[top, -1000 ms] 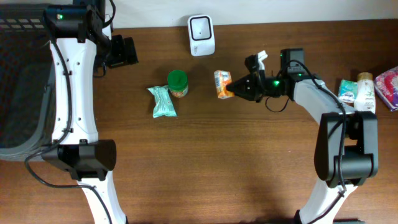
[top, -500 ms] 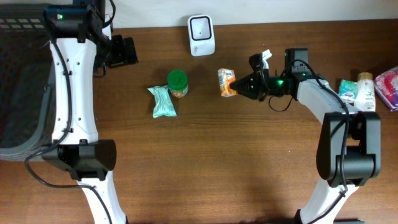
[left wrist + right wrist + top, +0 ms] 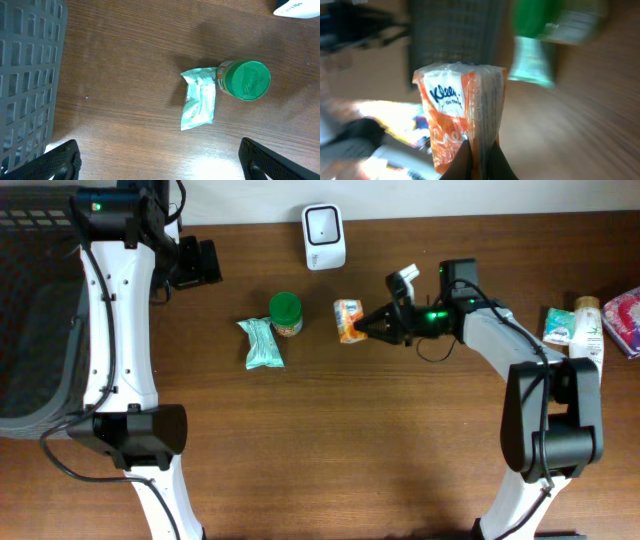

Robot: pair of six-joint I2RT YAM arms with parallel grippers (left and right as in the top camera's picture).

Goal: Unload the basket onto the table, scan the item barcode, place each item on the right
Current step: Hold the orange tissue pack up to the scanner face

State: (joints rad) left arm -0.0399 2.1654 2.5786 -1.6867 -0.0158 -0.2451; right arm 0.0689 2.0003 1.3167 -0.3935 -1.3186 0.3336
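**Tissue pack pinched, not yet at the scanner**

Far left, a grey basket [image 3: 30,310] sits at the table [image 3: 400,440] edge. The left gripper [image 3: 159,161] hangs above the wood with fingers spread wide, holding nothing and touching nothing. Under it in the left wrist view lie a mint-green packet [image 3: 198,98] and a green-lidded jar [image 3: 244,80], just beside each other. Neither is being handled.

Centre top, the white scanner [image 3: 324,223] stands at the far edge of the table.

Just right of the jar and nearer than the scanner is the orange tissue pack [image 3: 348,320]. The right gripper [image 3: 368,328] has its fingers pressed together on the pack's edge, and the right wrist view shows them pinching the pack's lower seam with the Kleenex print up. That view is motion-blurred, so the arm looks to be moving. No barcode shows on the faces in view.

Far right, a cluster of small products [image 3: 585,325] waits well apart from the action.

Progress, as a judgement:
- The pick is done and the item is secured.
- The pack is in front of the scanner but slightly to the right, not yet close to its window.
- Still to do: bring the pack up to the scanner, turn the barcode face toward it, then set it down.
- Nothing here shows whether a scan has registered.
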